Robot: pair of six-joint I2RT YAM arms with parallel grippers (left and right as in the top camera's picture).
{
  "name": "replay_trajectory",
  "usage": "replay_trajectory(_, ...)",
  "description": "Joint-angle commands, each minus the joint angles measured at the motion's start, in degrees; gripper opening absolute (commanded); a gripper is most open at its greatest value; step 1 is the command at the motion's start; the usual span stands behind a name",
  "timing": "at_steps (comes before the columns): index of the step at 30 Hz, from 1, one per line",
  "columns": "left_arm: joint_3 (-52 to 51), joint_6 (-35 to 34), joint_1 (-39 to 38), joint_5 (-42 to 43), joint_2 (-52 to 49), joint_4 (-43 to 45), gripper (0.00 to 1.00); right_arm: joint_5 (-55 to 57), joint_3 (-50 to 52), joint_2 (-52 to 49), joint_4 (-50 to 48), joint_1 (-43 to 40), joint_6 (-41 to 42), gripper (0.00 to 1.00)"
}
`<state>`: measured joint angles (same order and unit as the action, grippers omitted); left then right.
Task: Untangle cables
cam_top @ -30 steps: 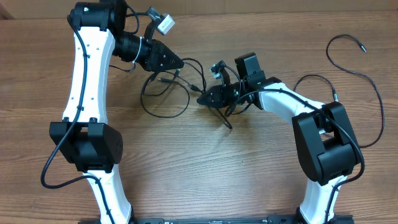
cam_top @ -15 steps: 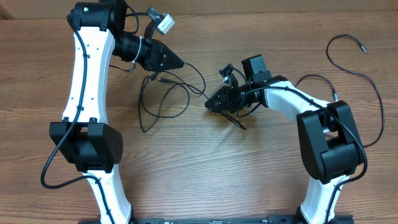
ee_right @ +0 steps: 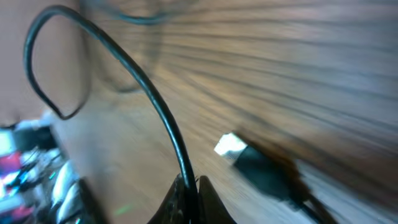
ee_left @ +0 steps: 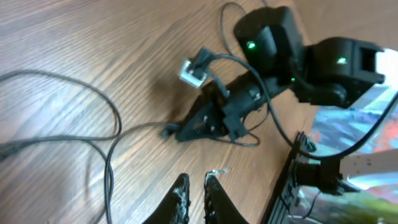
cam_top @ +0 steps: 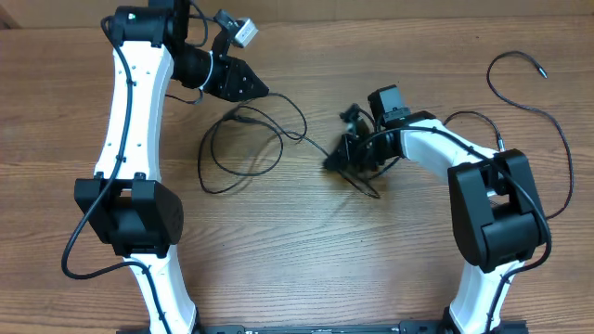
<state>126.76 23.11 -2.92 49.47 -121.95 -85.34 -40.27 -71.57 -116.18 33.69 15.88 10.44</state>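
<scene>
The thin black flexible cables (cam_top: pixel 215 148) lie in loose overlapping loops at the middle of the brown wood-grain counter (cam_top: pixel 278 269), and one strand runs right to the black right gripper (cam_top: pixel 334 164). Its jaws are pinching that strand. A black plug with a silver tip (ee_right: pixel 249 163) lies just beside them, though blur makes it hard to tell whether it belongs to the same strand. The black left gripper (cam_top: pixel 263 91) hovers beyond the loops, its jaws all but pressed together on nothing.

To do this well, the right arm should probably pull slowly and low, away from the loops, while the left pins a crossing. Compared with a second ago, the right gripper has drawn rightward and nearer, the loops have spread wider, and the left has backed away.
</scene>
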Motion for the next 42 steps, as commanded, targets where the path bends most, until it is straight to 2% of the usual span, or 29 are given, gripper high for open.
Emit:
replay_trajectory(1, -3.9, -5.9, -0.2, -2.1, 0.1, 2.9, 0.15, 11.0, -0.1, 1.3, 4.2, -3.3, -0.4, 0.04)
replay_trajectory(7, -10.3, -10.3, -1.3, -2.1, 0.1, 8.2, 0.19, 16.8, -0.1, 1.3, 12.2, -9.0, 0.2, 0.04)
replay_trajectory(11, -13.7, -12.1, -3.5, -2.2, 0.1, 12.2, 0.2, 16.5, -0.1, 1.3, 14.0, -9.7, -0.2, 0.09)
replay_trajectory(13, -15.0, -14.4, -4.5, -4.4, 0.1, 13.9, 0.2, 13.9, -0.1, 1.3, 14.2, -9.6, -2.2, 0.13)
replay_trajectory(15, -16.3, -19.0, -5.9, -11.0, 0.1, 15.6, 0.2, 9.5, -0.1, 1.3, 14.3, -9.5, -5.6, 0.19)
replay_trajectory(19, -17.6, -22.3, -7.2, -15.6, 0.1, 17.7, 0.19, 8.9, -0.1, 1.3, 14.2, -9.5, -6.1, 0.23)
replay_trajectory(21, -18.3, -22.5, -7.3, -15.6, 0.1, 18.5, 0.19, 8.9, -0.1, 1.3, 14.2, -9.5, -6.0, 0.29)
replay_trajectory(25, -18.7, -22.5, -7.3, -15.7, 0.1, 19.1, 0.19, 8.8, -0.1, 1.3, 13.7, -9.5, -6.0, 0.53)
replay_trajectory(29, -18.7, -24.9, -7.3, -18.6, 0.1, 19.8, 0.2, 8.6, -0.1, 1.3, 11.6, -9.5, -6.0, 0.83)
replay_trajectory(31, -18.7, -24.9, -7.3, -18.6, 0.1, 19.9, 0.21, 8.6, -0.1, 1.3, 11.1, -9.5, -6.0, 0.9)
replay_trajectory(36, -18.7, -24.9, -7.3, -18.6, 0.1, 20.3, 0.21, 8.0, -0.1, 1.3, 9.8, -9.5, -6.0, 0.93)
replay_trajectory(42, -18.7, -24.9, -7.3, -18.6, 0.1, 20.8, 0.21, 0.0, -0.1, 1.3, 9.9, -9.3, -6.0, 0.91)
